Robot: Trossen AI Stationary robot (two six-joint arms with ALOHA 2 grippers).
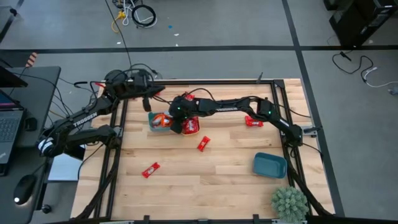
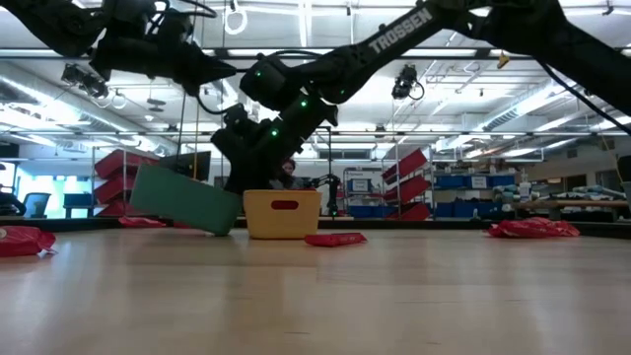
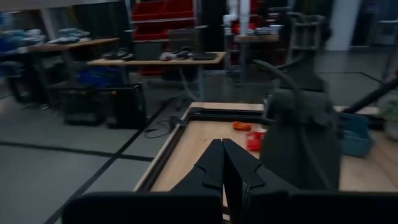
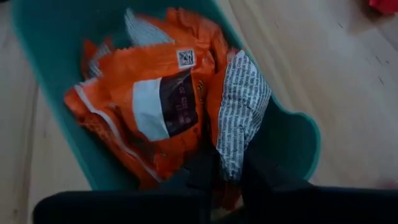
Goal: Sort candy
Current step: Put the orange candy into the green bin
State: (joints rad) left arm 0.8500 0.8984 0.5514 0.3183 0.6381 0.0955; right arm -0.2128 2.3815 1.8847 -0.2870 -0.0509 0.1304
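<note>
Pale wooden boards make up the table (image 1: 205, 180), framed by a dark rail, with a workshop of shelves and red bins beyond it. Over the rear middle of that table the right gripper (image 4: 229, 163) reaches down into a teal bowl (image 4: 289, 140), its two dark fingers pinched together on the edge of an orange candy (image 4: 149, 99) whose white printed flap folds up beside them. Directly under the gripper the bowl holds several more orange wrappers, heaped and overlapping. Just beside it stands a yellow bowl (image 2: 282, 213) with red candy inside. In the low view the teal bowl sits tilted, one side lifted off the wood (whether the gripper or something else props it, I cannot tell).

Loose red candies (image 1: 203, 144) lie on the boards toward the front of the gripper, well apart from it, and a blue bowl (image 1: 270, 165) waits off toward the table's front right corner.

The left gripper (image 3: 222, 163) hangs high over the table's rear left part, fingers pressed together on nothing.

The risk, as I judge it: lifting now could drag neighbouring wrappers out, or tip the already leaning bowl and spill the sorted pile.
</note>
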